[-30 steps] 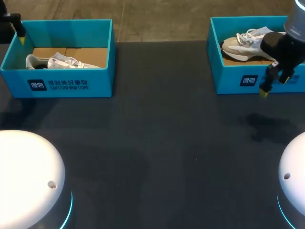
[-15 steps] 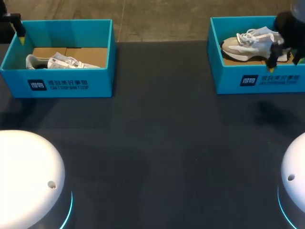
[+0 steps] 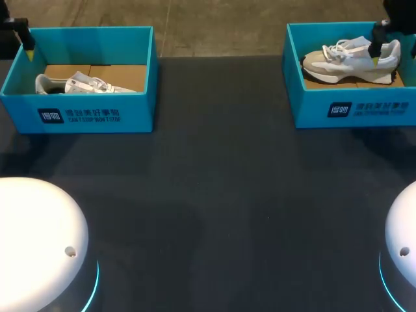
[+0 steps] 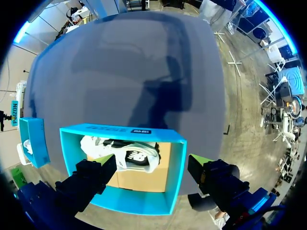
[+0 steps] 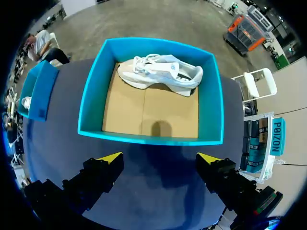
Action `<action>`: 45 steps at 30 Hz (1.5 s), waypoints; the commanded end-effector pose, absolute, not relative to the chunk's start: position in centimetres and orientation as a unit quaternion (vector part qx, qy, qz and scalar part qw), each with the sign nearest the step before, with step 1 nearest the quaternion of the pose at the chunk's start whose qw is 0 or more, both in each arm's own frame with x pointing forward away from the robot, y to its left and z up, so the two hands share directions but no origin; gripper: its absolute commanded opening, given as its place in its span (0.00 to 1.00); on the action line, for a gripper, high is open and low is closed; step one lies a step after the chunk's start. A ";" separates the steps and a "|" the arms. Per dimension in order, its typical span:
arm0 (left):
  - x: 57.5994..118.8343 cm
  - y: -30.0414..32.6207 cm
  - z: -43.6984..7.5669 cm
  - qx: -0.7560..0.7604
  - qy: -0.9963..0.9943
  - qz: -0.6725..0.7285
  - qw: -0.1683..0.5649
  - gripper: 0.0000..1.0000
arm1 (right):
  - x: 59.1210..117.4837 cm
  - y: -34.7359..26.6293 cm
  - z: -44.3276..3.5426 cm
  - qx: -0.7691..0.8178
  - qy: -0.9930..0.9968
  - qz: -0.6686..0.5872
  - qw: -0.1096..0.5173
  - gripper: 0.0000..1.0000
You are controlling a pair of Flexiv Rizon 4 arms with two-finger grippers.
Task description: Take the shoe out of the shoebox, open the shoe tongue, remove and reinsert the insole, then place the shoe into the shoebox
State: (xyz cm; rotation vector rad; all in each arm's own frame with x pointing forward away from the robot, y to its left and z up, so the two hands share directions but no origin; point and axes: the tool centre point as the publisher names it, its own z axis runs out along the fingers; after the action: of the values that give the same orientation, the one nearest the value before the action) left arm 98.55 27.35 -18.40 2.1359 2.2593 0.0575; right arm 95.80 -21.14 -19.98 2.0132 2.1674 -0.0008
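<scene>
Two teal shoeboxes stand at the table's far corners. The left shoebox point(image 3: 97, 116) holds a white shoe point(image 3: 81, 84). The right shoebox point(image 3: 351, 109) holds a grey and white sneaker point(image 3: 344, 60) on its cardboard floor. My right gripper point(image 5: 159, 157) hangs open above the near wall of the right shoebox point(image 5: 148, 139), with the sneaker point(image 5: 160, 72) ahead of it; one yellow fingertip point(image 3: 376, 59) shows over the sneaker's heel. My left gripper point(image 4: 151, 159) is open above the left shoebox point(image 4: 172, 172), over its shoe point(image 4: 122, 155). Neither gripper holds anything.
The dark table point(image 3: 214, 195) stretches between the boxes and the two white arm bases point(image 3: 36, 240) at the near corners. Both boxes are open at the top, with upright walls around the shoes.
My right gripper has moved from in front of the right shoebox's near wall back to above the box and its sneaker. The left arm has not moved.
</scene>
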 end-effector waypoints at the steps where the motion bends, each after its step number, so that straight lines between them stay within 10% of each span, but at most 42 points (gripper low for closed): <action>1: 98.4 27.4 -18.4 0.687 0.726 0.020 0.016 1.00 | 96.5 -20.9 -19.9 0.680 0.729 -0.018 0.078 1.00; 45: 98.4 27.4 -18.4 0.687 0.726 0.020 0.016 1.00 | 105.4 -23.6 -22.0 0.705 0.691 -0.082 0.135 1.00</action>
State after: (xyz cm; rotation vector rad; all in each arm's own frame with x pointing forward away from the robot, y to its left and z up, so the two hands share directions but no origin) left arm 98.54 27.35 -18.40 2.1359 2.2592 0.0574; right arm 104.31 -22.95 -21.73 2.0276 1.9910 -0.2390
